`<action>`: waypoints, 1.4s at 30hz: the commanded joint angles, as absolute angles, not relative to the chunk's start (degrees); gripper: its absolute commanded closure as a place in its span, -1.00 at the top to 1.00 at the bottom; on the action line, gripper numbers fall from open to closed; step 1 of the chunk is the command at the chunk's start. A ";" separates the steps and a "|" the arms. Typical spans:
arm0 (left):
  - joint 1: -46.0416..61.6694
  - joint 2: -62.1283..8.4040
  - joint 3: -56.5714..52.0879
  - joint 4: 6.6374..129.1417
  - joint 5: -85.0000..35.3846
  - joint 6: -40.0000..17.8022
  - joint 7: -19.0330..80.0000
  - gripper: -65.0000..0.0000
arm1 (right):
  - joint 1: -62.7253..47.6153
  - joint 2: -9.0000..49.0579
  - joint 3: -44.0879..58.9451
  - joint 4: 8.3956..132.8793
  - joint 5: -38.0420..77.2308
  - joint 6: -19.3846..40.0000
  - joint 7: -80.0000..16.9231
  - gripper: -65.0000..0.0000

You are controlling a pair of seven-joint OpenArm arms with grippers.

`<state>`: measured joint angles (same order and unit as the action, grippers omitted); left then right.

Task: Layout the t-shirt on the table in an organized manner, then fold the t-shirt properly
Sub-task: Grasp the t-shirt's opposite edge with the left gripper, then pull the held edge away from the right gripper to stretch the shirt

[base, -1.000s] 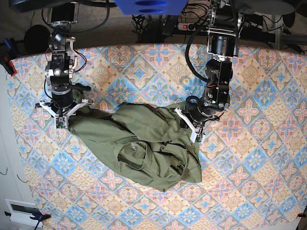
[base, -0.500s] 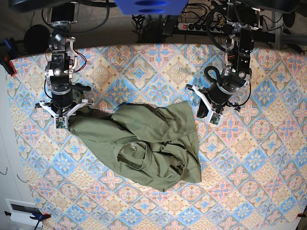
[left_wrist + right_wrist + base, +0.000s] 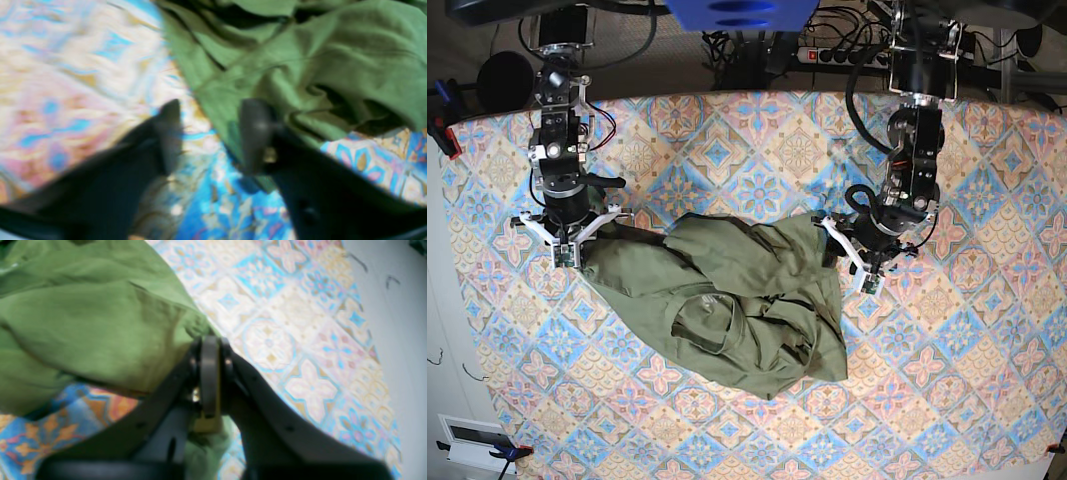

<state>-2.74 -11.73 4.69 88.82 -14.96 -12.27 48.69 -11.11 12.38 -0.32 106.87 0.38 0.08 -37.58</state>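
Wrist detail unseen from base — right gripper (image 3: 209, 380) jaws pinching t-shirt (image 3: 83, 316) hem.

A second ago our left end effector (image 3: 849, 260) was clamped on the t-shirt (image 3: 727, 300) at its near edge; half a second ago it had let go and lifted away over the desk (image 3: 987, 330). Now we have it back down beside that edge, jaws apart. Our right end effector (image 3: 570, 252) has shifted slightly, drawing its corner of cloth along.
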 commanded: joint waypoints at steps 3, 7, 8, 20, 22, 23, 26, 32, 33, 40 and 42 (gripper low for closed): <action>-5.32 -10.42 4.35 87.52 -15.25 -12.26 47.52 0.25 | -10.77 12.97 0.04 107.82 0.22 -0.13 -36.18 -0.98; -7.43 -9.89 4.35 82.51 -15.34 -12.26 47.43 0.24 | -10.77 12.97 0.04 107.82 0.22 -0.13 -36.18 -0.98; -7.96 -9.45 4.35 81.45 -15.34 -12.26 47.43 0.24 | -10.86 12.97 0.04 107.82 0.22 -0.13 -36.18 -0.98; -11.30 -5.76 4.44 74.86 -15.34 -12.79 47.43 -0.30 | -10.77 12.97 0.04 107.82 0.22 -0.13 -36.18 -0.98; -11.21 -5.76 4.35 74.86 -15.43 -12.79 47.43 -0.88 | -10.77 12.97 0.04 107.82 0.22 -0.13 -36.18 -0.98; -11.21 -5.76 4.18 74.95 -15.43 -12.79 47.43 -1.00 | -10.77 12.97 0.04 107.82 0.22 -0.13 -36.18 -0.98; -8.92 -6.99 3.82 78.73 -15.43 -12.70 47.43 -1.00 | -10.59 12.97 0.04 107.82 0.22 -0.13 -36.18 -0.98; -2.77 -12.70 3.82 92.53 -15.43 -12.70 47.52 -1.00 | -10.51 12.97 0.40 107.82 0.22 -0.13 -36.18 -0.98; -1.98 -14.02 3.82 94.46 -15.43 -12.70 47.52 -1.00 | -10.33 12.97 0.40 107.82 0.22 -0.13 -36.18 -0.98; 3.47 -21.76 -0.13 103.96 -15.43 -12.70 47.43 -1.00 | -10.24 12.97 0.57 107.82 0.22 -0.13 -36.18 -0.98; 4.88 -23.52 -2.86 105.36 -15.43 -12.70 47.43 -1.00 | -10.42 12.97 0.92 107.82 0.22 -0.13 -36.18 -0.98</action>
